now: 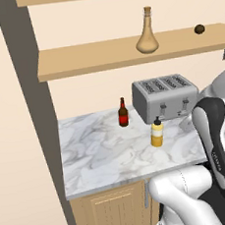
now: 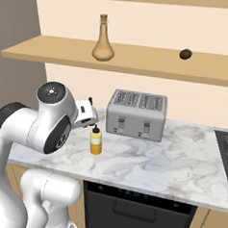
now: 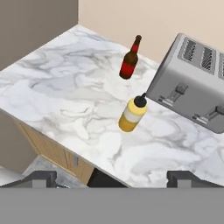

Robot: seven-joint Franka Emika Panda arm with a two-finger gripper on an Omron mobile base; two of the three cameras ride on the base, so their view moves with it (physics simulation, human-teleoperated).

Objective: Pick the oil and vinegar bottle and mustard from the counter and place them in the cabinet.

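The oil and vinegar bottle [image 1: 146, 34] [image 2: 103, 40], a tan flask with a cork, stands upright on the cabinet's lower wood shelf [image 1: 93, 57] [image 2: 148, 60]. The yellow mustard [image 1: 157, 133] [image 2: 96, 140] [image 3: 132, 114] stands upright on the marble counter [image 1: 99, 150] [image 2: 180, 159] [image 3: 65, 87], just in front of the toaster's left end. My gripper [image 3: 113, 179] hangs above and short of the mustard, open, with nothing between its fingertips. In the right base view my white hand [image 2: 84, 115] sits left of and slightly above the mustard.
A silver toaster [image 1: 164, 97] [image 2: 136, 114] [image 3: 197, 83] stands behind the mustard. A dark red bottle [image 1: 123, 113] [image 3: 130, 59] stands to the toaster's left. A small dark round thing [image 1: 199, 29] [image 2: 185, 54] lies on the shelf. The dark upright panel [image 1: 28, 94] bounds the left side.
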